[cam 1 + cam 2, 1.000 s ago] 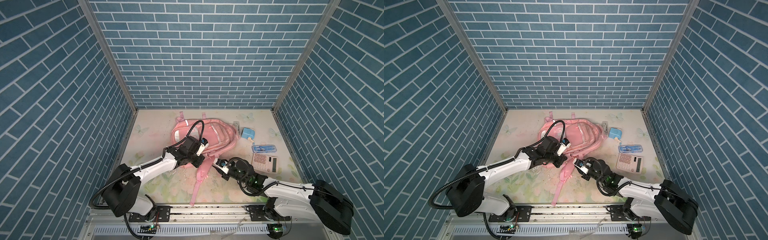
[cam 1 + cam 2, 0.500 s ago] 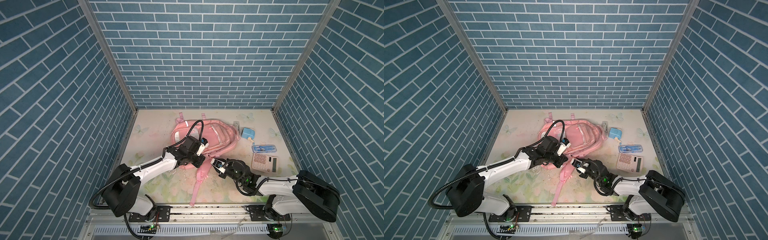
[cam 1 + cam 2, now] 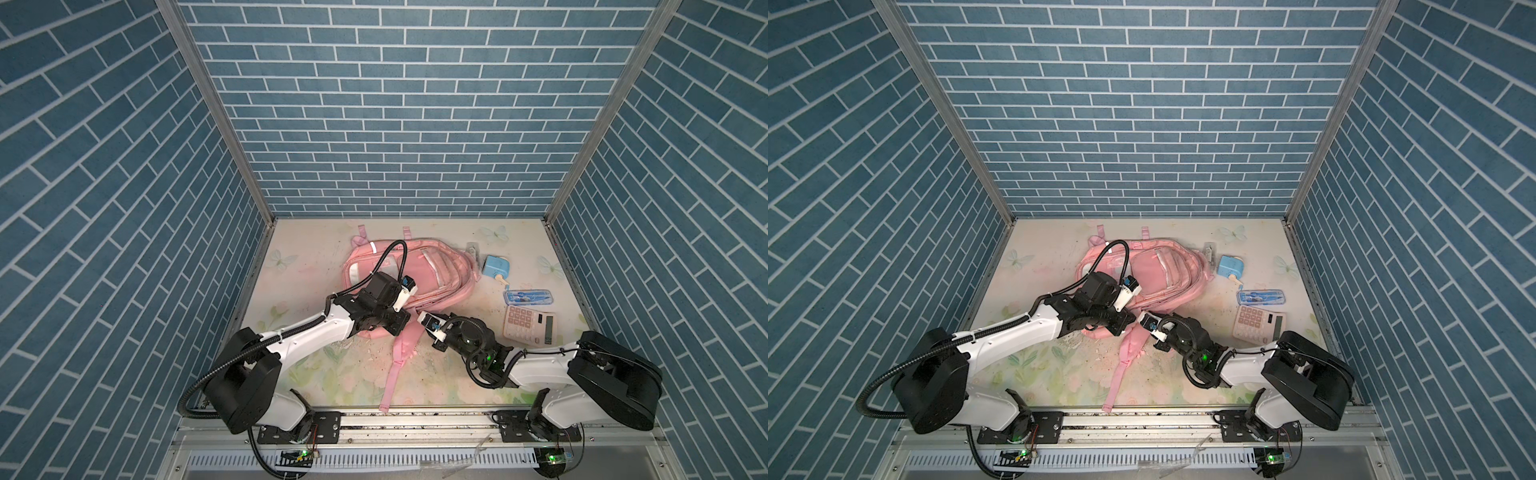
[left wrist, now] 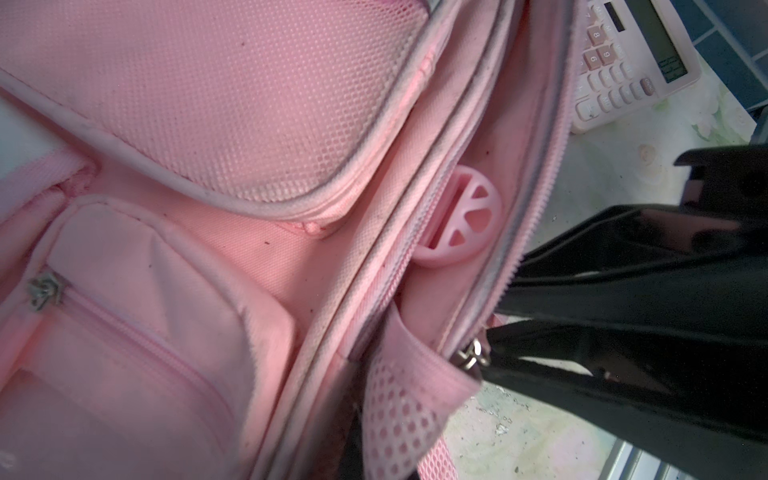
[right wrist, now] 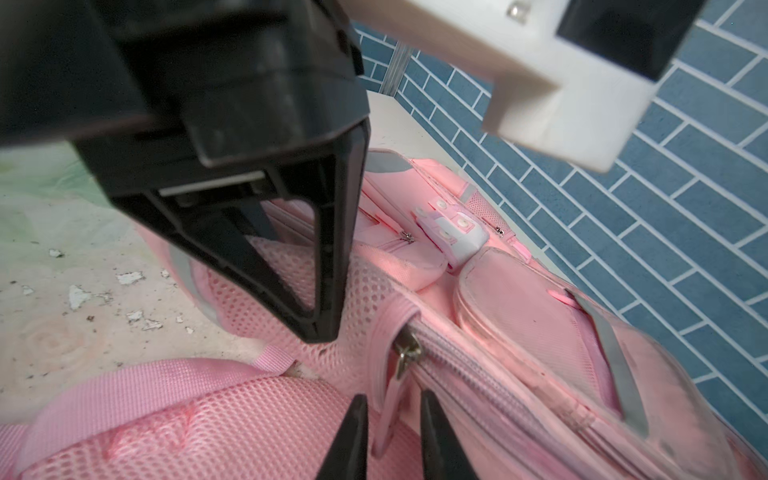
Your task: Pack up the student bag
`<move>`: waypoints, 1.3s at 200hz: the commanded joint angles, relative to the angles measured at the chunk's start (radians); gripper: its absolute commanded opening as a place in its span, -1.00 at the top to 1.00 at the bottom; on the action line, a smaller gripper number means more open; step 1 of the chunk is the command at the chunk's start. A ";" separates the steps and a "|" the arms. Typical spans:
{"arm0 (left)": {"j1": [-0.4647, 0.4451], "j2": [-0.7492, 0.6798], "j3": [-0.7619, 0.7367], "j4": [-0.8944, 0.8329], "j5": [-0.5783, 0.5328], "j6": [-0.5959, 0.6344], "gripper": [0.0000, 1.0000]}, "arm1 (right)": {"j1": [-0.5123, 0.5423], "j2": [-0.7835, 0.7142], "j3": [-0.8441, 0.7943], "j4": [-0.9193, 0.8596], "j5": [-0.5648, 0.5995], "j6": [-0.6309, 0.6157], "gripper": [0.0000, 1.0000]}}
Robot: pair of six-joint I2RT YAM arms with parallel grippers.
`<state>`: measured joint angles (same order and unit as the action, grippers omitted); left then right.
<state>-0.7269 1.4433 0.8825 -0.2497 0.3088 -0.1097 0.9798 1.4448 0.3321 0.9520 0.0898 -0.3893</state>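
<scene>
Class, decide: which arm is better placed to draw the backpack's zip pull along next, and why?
Right. The right gripper straddles the zip pull; the left gripper is shut on the student bag.

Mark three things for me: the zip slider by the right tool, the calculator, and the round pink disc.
zip slider (image 5: 405,353), right wrist view, on its metal body.
calculator (image 3: 521,326), in a top view, on the keypad.
pink disc (image 4: 459,222), left wrist view, on its spoked face.

Bright, even, diffuse light; faint shadows. Both top views sharp, walls bowed at edges. Wrist views blur near corners; student bag weave crisp.
</scene>
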 commanded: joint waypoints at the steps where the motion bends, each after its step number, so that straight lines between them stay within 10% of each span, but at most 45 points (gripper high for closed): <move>1: -0.006 -0.037 0.036 0.055 0.049 -0.024 1.00 | 0.005 0.012 0.025 0.036 0.032 0.016 0.60; 95: -0.006 -0.049 0.033 -0.001 -0.012 0.000 1.00 | 0.005 -0.034 0.003 -0.021 0.166 0.097 1.00; 178: -0.002 -0.075 0.043 -0.067 -0.053 0.086 1.00 | -0.065 -0.153 -0.055 -0.107 0.014 0.212 1.00; 260: 0.095 -0.109 0.040 -0.176 -0.198 0.214 1.00 | -0.122 -0.250 -0.020 -0.324 0.134 0.389 1.00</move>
<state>-0.7002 1.3884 0.8989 -0.3885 0.1921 0.0605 0.9005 1.2732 0.2924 0.7597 0.1452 -0.1368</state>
